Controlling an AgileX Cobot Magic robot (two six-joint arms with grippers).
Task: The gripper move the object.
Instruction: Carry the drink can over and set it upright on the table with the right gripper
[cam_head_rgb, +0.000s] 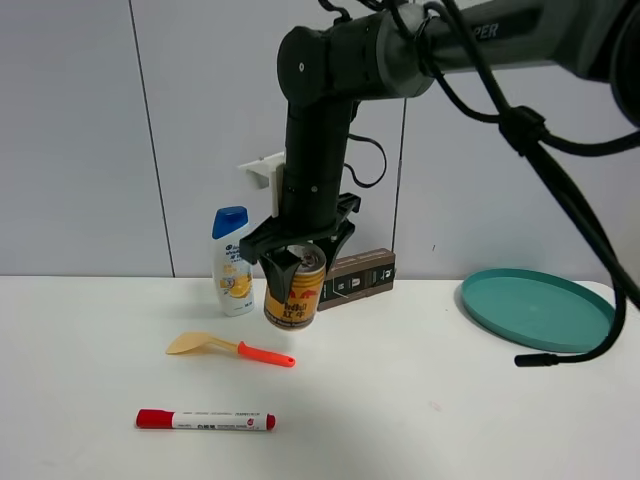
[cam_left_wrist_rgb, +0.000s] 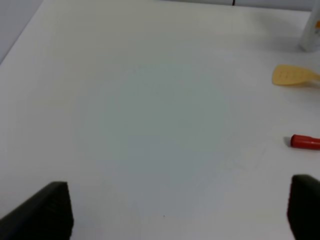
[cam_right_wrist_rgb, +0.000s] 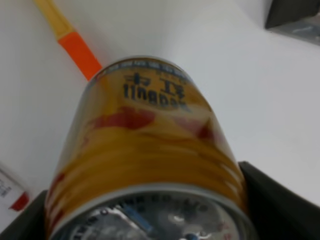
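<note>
Can (cam_head_rgb: 295, 298), gold, red logo, silver top, gripped by tool (cam_head_rgb: 301, 268)

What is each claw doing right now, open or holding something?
Left gripper: open, nothing between its fingers.
Right gripper: closed on the gold can.

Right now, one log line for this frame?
right gripper: shut on can | can: tilted, seemingly off table | left gripper: open, empty over table
</note>
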